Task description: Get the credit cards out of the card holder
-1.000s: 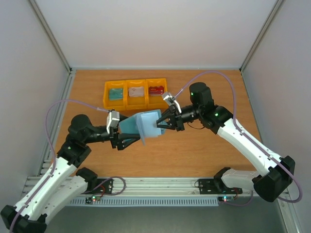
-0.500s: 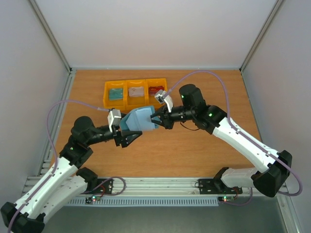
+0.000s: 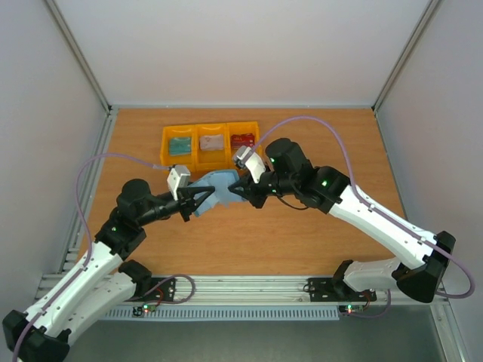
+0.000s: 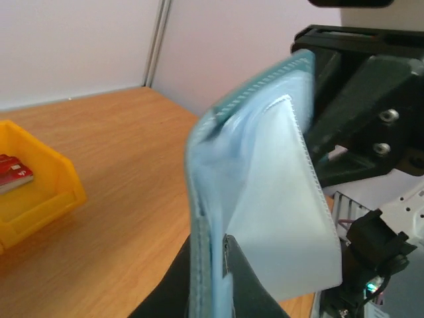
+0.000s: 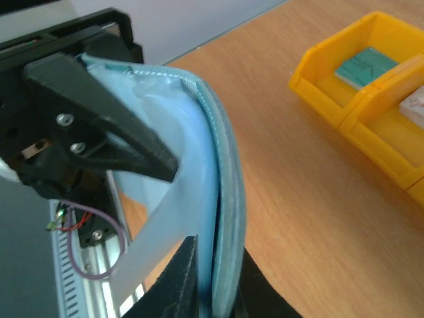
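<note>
The teal-blue card holder (image 3: 214,191) hangs above the table between my two arms, bent into a curve. My left gripper (image 3: 198,200) is shut on its left end. In the left wrist view its black fingers (image 4: 246,278) pinch the holder (image 4: 265,179) from below. My right gripper (image 3: 235,188) grips the other end, and in the right wrist view a finger (image 5: 186,273) sits on each side of the holder's edge (image 5: 226,173). Three credit cards lie in the yellow bins: teal (image 3: 179,145), whitish (image 3: 212,142) and red (image 3: 242,139). No card shows inside the holder.
A row of three yellow bins (image 3: 195,154) stands at the back of the wooden table, just behind the grippers. One bin (image 4: 40,199) shows at the left of the left wrist view, two bins (image 5: 344,99) at the right of the right wrist view.
My left gripper has gone from open to shut on the holder. The right arm has moved left toward it, and the holder has folded down smaller between them.
</note>
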Controlling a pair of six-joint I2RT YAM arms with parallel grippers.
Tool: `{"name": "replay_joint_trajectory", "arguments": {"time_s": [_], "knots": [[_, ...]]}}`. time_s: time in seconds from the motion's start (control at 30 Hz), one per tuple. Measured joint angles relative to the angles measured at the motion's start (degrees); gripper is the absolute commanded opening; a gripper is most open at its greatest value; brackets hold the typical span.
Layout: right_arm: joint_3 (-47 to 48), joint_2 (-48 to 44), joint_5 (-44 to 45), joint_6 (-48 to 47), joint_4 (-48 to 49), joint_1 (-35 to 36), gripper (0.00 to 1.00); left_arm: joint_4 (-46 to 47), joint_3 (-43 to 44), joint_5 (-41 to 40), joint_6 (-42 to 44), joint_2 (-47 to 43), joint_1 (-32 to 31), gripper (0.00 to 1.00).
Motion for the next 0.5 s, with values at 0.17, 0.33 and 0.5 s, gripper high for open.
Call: {"name": "replay_joint_trajectory", "arguments": {"time_s": [0.17, 0.33, 0.5], "knots": [[-1.2, -2.7, -5.6, -5.0, -1.6, -0.1, 0.46, -1.9, 0.0, -0.6, 0.8, -0.2, -0.2, 0.00], [-3.0, -9.9, -13.2, -9.5, -4.6, -2.2, 0.43, 1.2, -1.0, 5.4, 0.7, -0.5, -0.2, 0.00], [-3.2, -12.0, -14.4, -10.0, -4.9, -4.2, 0.40, 6.0, -2.0, 11.6, -1.0, -0.3, -0.2, 0.00]]}}
